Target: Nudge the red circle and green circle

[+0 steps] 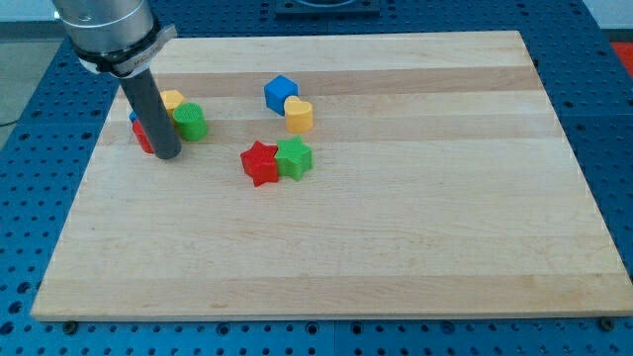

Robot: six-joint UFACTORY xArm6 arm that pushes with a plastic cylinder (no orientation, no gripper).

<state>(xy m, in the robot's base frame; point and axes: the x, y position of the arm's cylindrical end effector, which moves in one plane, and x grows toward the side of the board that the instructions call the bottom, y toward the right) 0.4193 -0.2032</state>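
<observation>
Wooden board (pixel 396 247): red star (pixel 259 163) touching green star (pixel 295 157). My tip (pixel 166 156), a bare rod gripping nothing, is covering most of red circle (pixel 142 135); green circle (pixel 189 122) sitting just right. Behind: yellow block (pixel 172 100), blue sliver (pixel 134 117), shapes unclear.

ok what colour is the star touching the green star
Red. The red star sits against the green star on its left side in the camera view.
</observation>
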